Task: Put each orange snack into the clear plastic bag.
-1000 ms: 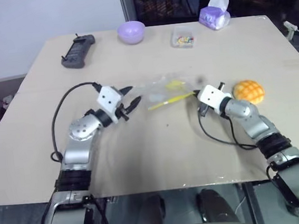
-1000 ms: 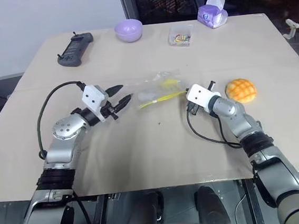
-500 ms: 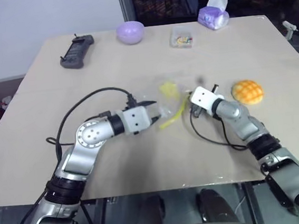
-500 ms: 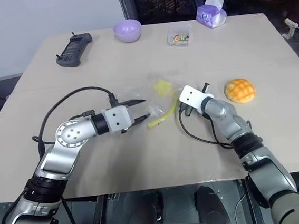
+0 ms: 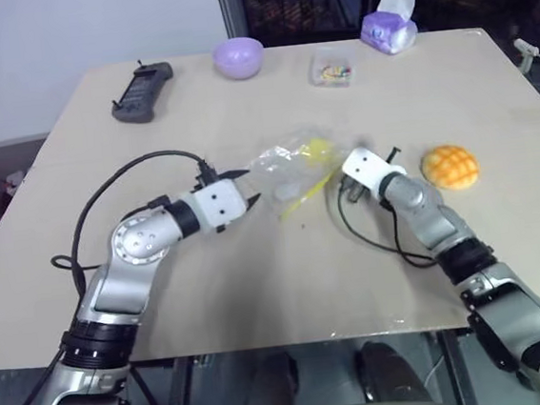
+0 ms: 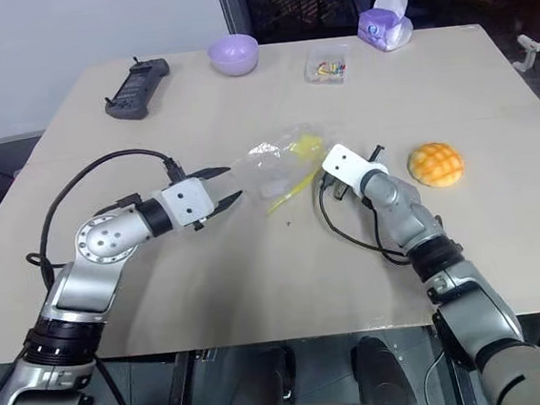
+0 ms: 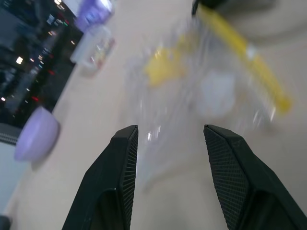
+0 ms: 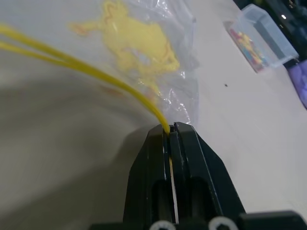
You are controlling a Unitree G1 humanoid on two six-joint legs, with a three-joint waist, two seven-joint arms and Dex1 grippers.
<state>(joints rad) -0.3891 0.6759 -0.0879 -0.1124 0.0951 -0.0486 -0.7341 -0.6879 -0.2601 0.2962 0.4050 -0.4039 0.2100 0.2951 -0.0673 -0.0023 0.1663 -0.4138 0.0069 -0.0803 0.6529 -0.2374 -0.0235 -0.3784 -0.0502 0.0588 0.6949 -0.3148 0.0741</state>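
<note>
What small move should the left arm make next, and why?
Probably ease the left tool forward and close it on the near edge of the clear plastic bag. Its fingers stand open just short of the bag, while the right tool is shut on the bag's yellow strip. With both sides held the mouth could be spread; the orange snack lies on the table, apart from the bag.

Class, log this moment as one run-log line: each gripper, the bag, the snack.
right gripper: shut on bag's yellow strip | left gripper: open beside bag | bag: on table | snack: on table, not bagged
</note>
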